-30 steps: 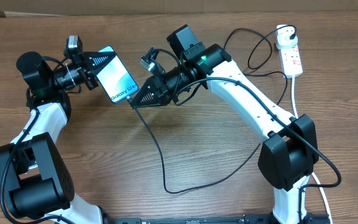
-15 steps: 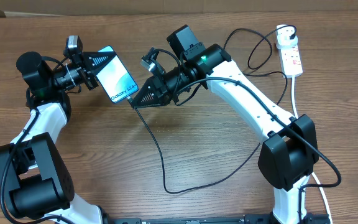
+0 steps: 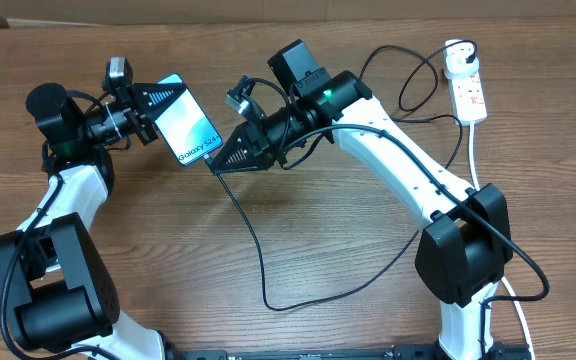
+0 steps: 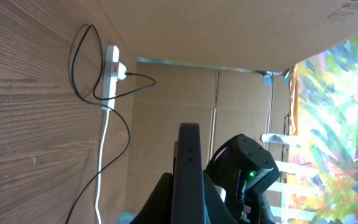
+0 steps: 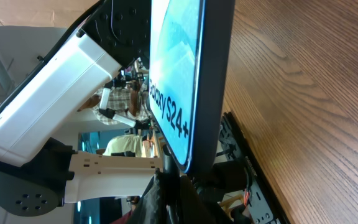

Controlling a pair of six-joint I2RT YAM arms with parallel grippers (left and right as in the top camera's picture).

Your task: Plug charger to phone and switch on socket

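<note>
- Left gripper (image 3: 158,108): closed on the phone (image 3: 192,130) at its far end, holding it clear of the surface (image 3: 168,250), bright blue screen facing up and "Galaxy" lettering at the free end.
- Left wrist view: only the phone's (image 4: 188,168) dark thin edge, clamped between that gripper's fingers.
- Right gripper (image 3: 230,157): closed, tip right at the phone's lettered end, pinching the charger (image 3: 259,255) just behind its connector.
- Right wrist view: phone (image 5: 185,81) looming close over the dark fingers, with the connector itself too hidden to tell whether seated in the port or only touching.
- Black cable: hanging from the phone's lettered end, running down toward the near edge of the surface, looping and heading right.
- Socket (image 3: 470,95): lying flat, well away to the phone's right at the far corner, a plug in its top outlet and a white cord (image 3: 476,150) trailing toward the near edge.
- Red switches: too small to read as on or off.
</note>
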